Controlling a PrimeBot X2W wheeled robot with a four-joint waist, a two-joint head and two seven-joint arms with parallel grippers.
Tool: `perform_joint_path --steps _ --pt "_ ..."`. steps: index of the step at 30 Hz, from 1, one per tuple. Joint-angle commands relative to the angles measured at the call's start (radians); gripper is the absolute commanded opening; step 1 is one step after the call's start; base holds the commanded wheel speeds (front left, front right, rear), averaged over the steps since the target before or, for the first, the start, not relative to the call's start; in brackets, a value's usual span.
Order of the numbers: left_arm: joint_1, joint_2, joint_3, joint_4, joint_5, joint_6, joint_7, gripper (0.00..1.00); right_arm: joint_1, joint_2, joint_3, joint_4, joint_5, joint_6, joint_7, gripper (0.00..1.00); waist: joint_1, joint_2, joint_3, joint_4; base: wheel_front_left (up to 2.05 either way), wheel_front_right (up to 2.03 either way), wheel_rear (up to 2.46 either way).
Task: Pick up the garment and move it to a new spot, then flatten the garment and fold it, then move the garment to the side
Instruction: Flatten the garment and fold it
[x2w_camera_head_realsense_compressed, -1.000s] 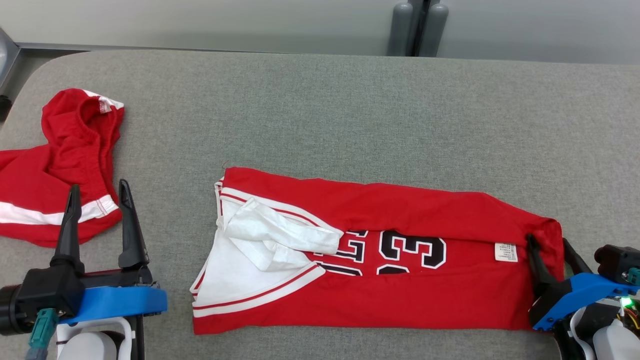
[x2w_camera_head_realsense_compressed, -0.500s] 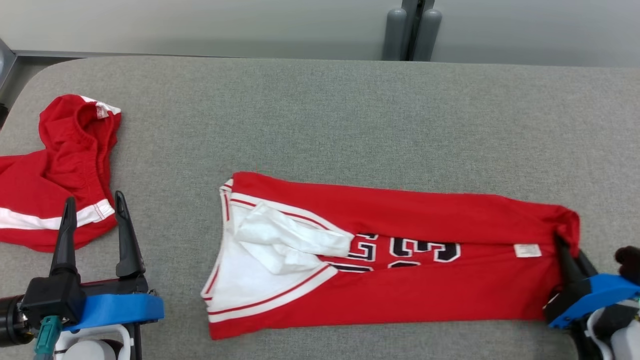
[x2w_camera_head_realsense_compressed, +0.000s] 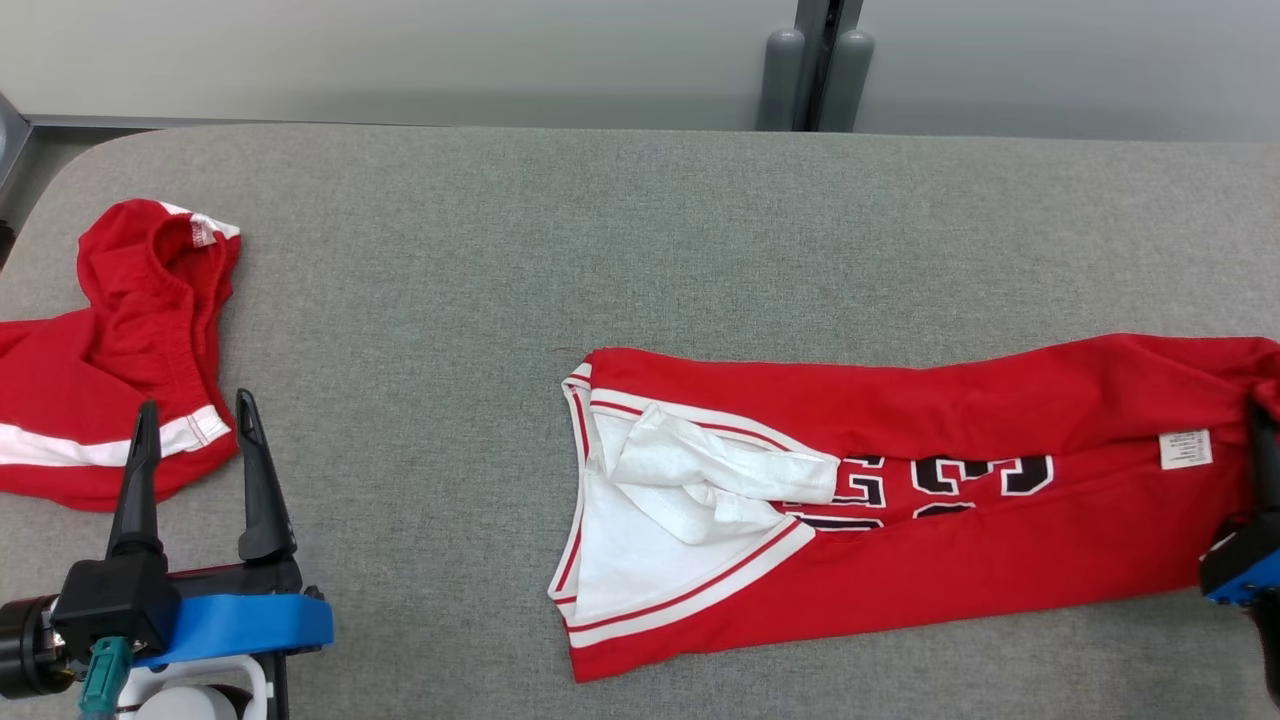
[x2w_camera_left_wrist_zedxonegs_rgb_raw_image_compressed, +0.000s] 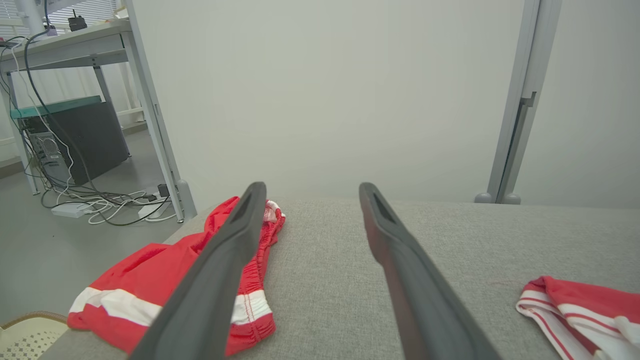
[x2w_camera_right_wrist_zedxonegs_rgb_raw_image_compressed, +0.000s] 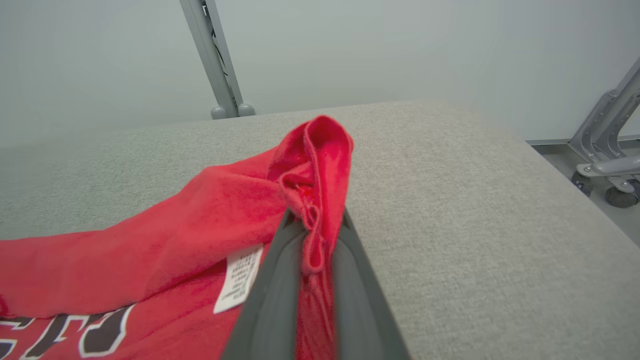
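Facing a pale wall (x2w_camera_head_realsense_compressed: 400, 50) with a grey post (x2w_camera_head_realsense_compressed: 810, 60) at its foot, and looking down on a grey fabric-covered table (x2w_camera_head_realsense_compressed: 700, 250). Pinching the garment (x2w_camera_head_realsense_compressed: 950, 560), a red jersey, at its right-hand end with the right gripper (x2w_camera_right_wrist_zedxonegs_rgb_raw_image_compressed: 312, 225): pressing both dark fingers (x2w_camera_right_wrist_zedxonegs_rgb_raw_image_compressed: 272, 300) together on a bunched fold of red cloth and holding that fold raised off the table, the rest lying flat. Stretching the jersey lengthways over the right half of the table, from about the middle of the head view out to its right edge, folded along its length. Showing black, white-edged numerals (x2w_camera_head_realsense_compressed: 940, 478) partly tucked under the upper fold, a white label (x2w_camera_head_realsense_compressed: 1185, 448) just beside the pinched end, and at the left end a white lining (x2w_camera_head_realsense_compressed: 640, 570) bordered with red-and-white trim. Holding the left gripper (x2w_camera_head_realsense_compressed: 195, 405) well above the near left part of the table, jaws spread wide and gripping nothing, well apart from the jersey with bare table between. Leaving red shorts (x2w_camera_head_realsense_compressed: 130, 350) with a white stripe crumpled at the table's far left, near the left gripper's tips, not touching them. Catching, past the table's left edge in the left wrist view, cables (x2w_camera_left_wrist_zedxonegs_rgb_raw_image_compressed: 100, 202) on the floor and a dark computer case (x2w_camera_left_wrist_zedxonegs_rgb_raw_image_compressed: 85, 140) under a desk.
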Motion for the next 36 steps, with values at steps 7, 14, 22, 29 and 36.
perform_joint_path --steps 7,14,22,29,36 --pt "0.0 -0.012 0.014 0.006 0.018 -0.016 -0.005 1.0 0.016 0.057 0.089 -0.09 0.017 0.0 0.031 0.0 0.0 -0.0001 -0.005 0.0 0.0 0.0 0.0" --pt "-0.004 -0.019 0.018 0.011 0.03 -0.026 -0.005 1.0 0.005 0.104 0.204 -0.175 0.029 0.0 0.056 0.0 0.0 -0.0001 -0.012 0.008 0.0 0.0 0.0" --pt "-0.013 -0.026 0.012 0.019 0.033 -0.038 -0.005 1.0 -0.054 0.164 0.42 -0.168 0.059 0.0 0.061 0.0 0.0 -0.0001 -0.015 0.028 0.0 0.0 0.0" --pt "-0.024 -0.032 0.006 0.034 0.031 -0.048 -0.005 1.0 -0.115 0.2 0.577 -0.096 0.089 0.0 0.03 0.0 0.0 -0.0001 -0.018 0.058 0.0 0.0 0.0" --pt "-0.031 -0.038 -0.012 0.043 0.031 -0.054 -0.005 1.0 -0.197 0.222 0.682 0.009 0.12 0.0 -0.022 0.0 0.0 -0.0001 -0.015 0.091 0.0 0.0 0.0"
